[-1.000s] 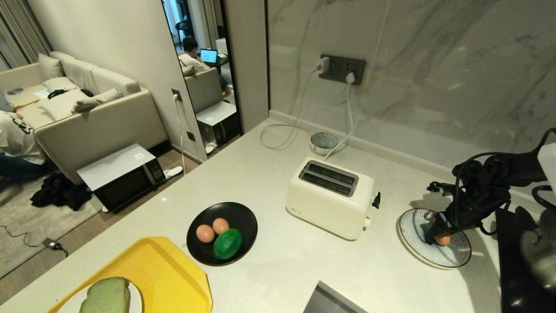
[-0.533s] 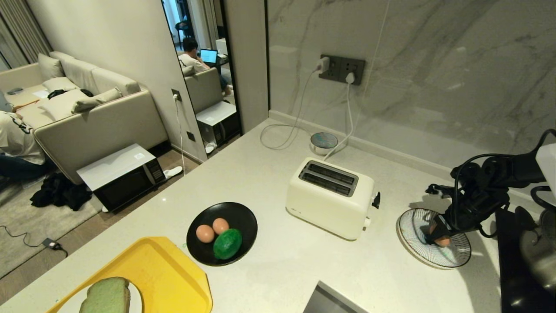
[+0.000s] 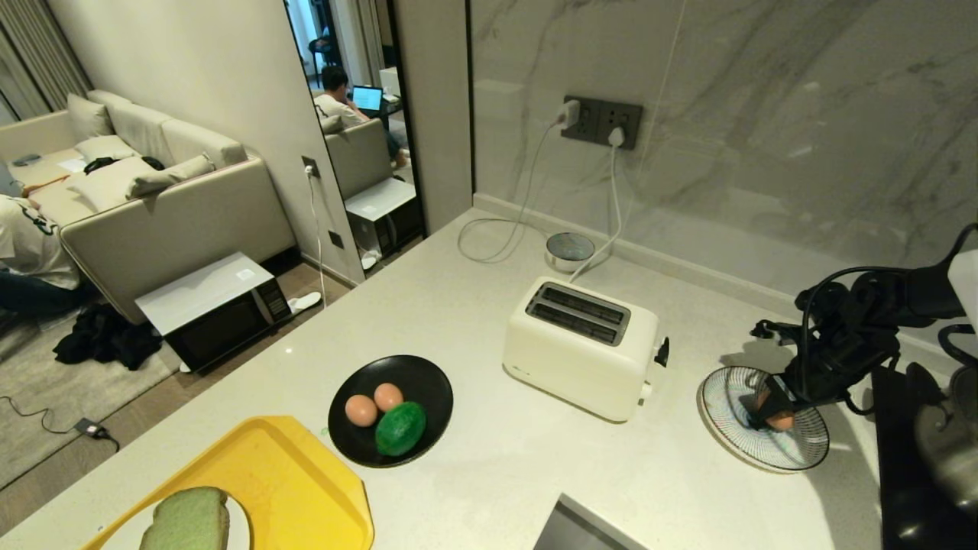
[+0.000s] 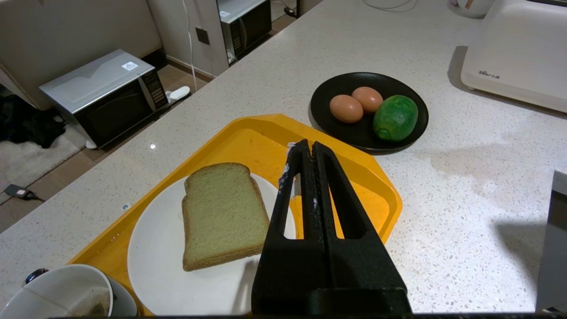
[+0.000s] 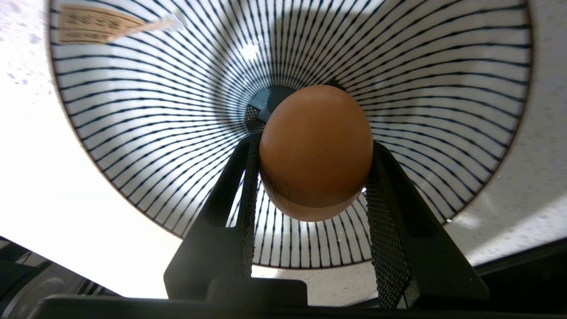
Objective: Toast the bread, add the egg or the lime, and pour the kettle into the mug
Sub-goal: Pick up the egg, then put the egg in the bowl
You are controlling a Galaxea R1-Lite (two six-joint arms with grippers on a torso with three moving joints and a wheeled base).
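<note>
— Where is the egg?

— It sits between the two black fingers of the right gripper. Both fingers press on its sides, so the egg is held. It is just over the middle of a striped plate, white with thin dark lines. I cannot tell if the egg touches the plate.

— Where is that plate?

— On the pale counter, to the right of the cream toaster. A dark stove top is just beside it on the far right.

— Are there more eggs?

— Yes, two more eggs lie in a black dish with the lime. The lime touches them.

— And the bread?

— It lies flat on a white plate in a yellow tray, near the black dish. A mug stands at the tray's corner.

— What does the left gripper do?

— It hangs above the tray with its fingers pressed together, holding nothing.

— Anyone around?

— A person sits by the sofa, and a mirror shows another at a laptop.
</note>
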